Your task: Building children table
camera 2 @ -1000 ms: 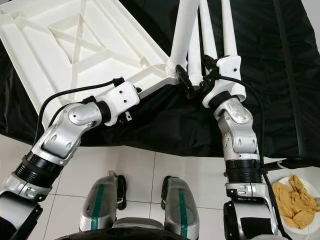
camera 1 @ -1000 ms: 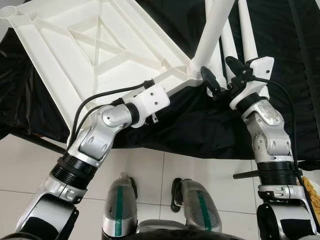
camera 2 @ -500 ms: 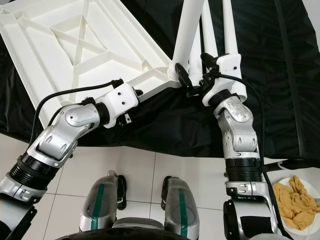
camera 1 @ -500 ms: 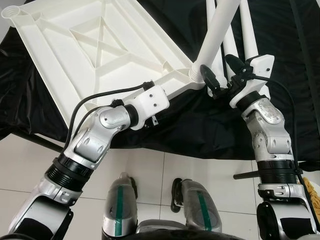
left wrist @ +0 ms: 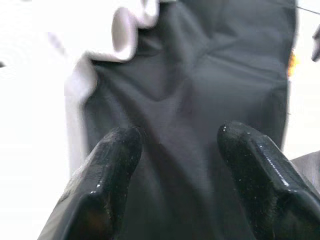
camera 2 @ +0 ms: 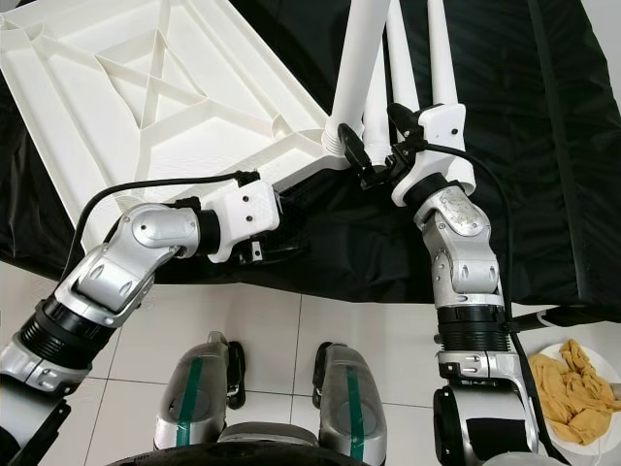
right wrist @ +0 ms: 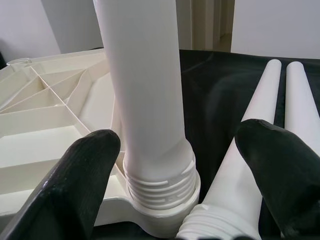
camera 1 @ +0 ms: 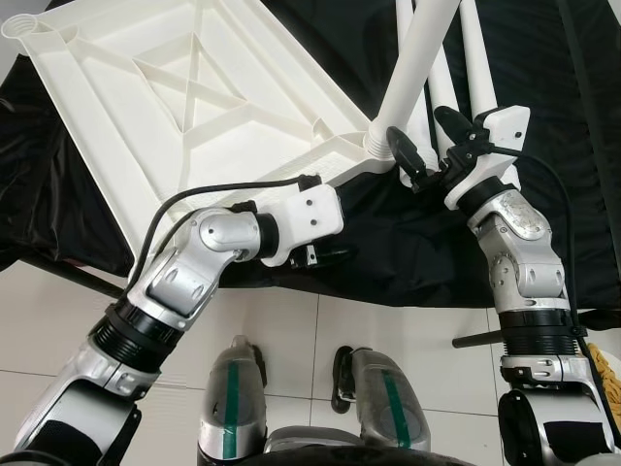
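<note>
The white plastic tabletop [camera 1: 194, 97] lies upside down on black cloth, ribs facing up. A white leg [camera 1: 417, 58] stands in its near corner socket [right wrist: 160, 200], thread showing at the base. My right gripper [camera 1: 422, 136] is open, one finger on each side of the leg's base [right wrist: 150, 125], apart from it. Three loose white legs [camera 1: 480, 58] lie on the cloth just behind. My left gripper [camera 2: 281, 248] hangs open over the black cloth just off the tabletop's near rim; in its wrist view the fingers [left wrist: 105, 170] have only cloth between them.
The black cloth [camera 1: 388, 243] covers a low surface whose front edge runs above the white tiled floor. A white plate with yellow cloth pieces [camera 2: 572, 383] sits on the floor at the right. A black bar [camera 1: 475, 340] sticks out beside my right arm.
My left gripper has come off the tabletop's near rim and moved right, out over the black cloth. The right gripper stays around the leg's base.
</note>
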Robot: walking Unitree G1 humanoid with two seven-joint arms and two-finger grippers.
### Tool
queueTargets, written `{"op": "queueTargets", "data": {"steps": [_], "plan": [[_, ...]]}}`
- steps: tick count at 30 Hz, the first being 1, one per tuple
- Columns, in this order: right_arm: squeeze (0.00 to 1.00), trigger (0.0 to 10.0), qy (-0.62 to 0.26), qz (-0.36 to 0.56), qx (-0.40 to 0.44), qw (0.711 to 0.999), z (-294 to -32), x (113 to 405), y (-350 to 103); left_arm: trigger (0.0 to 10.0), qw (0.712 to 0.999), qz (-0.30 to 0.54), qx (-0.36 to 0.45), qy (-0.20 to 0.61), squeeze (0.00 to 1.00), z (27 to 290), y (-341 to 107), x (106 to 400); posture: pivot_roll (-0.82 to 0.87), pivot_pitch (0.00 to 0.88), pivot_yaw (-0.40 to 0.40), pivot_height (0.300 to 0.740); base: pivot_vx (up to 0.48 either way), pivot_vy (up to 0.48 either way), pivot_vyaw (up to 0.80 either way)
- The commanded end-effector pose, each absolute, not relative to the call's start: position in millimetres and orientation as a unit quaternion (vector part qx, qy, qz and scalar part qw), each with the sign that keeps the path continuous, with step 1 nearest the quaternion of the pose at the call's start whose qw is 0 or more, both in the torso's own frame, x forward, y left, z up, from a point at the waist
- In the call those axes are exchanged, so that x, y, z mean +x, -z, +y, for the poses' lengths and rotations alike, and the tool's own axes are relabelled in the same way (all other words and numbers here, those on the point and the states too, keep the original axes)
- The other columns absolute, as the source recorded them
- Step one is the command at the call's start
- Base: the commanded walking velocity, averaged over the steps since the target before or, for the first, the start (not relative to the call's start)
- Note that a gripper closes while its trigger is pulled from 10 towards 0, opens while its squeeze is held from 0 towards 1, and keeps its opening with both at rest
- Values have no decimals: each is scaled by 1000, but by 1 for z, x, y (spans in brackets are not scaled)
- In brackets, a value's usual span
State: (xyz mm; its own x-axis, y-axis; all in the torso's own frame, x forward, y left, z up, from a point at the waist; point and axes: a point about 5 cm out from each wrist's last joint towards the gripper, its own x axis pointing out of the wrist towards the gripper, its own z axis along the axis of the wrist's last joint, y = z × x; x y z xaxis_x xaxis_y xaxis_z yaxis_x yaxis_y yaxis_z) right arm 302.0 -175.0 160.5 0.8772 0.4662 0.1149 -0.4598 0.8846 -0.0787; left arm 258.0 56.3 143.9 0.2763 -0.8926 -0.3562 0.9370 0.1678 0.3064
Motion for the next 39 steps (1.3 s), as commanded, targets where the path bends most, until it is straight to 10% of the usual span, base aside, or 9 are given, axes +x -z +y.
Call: {"op": "queueTargets", "data": {"steps": [1, 24, 39], "plan": [[0, 10000, -241, -57, -16, 969, -177, 303, -158, 10000, 808, 37, 233, 539, 0, 63, -152, 272, 60, 55, 10, 740, 0, 0, 0], [0, 10000, -253, -47, -11, 966, -164, 326, -155, 10000, 960, -36, 78, 267, 0, 96, -186, 316, 122, 35, -80, 740, 0, 0, 0], [0, 10000, -208, -50, 6, 977, -171, 336, -157, 10000, 987, -56, 46, 145, 0, 124, -182, 322, 99, 49, -100, 740, 0, 0, 0]]}}
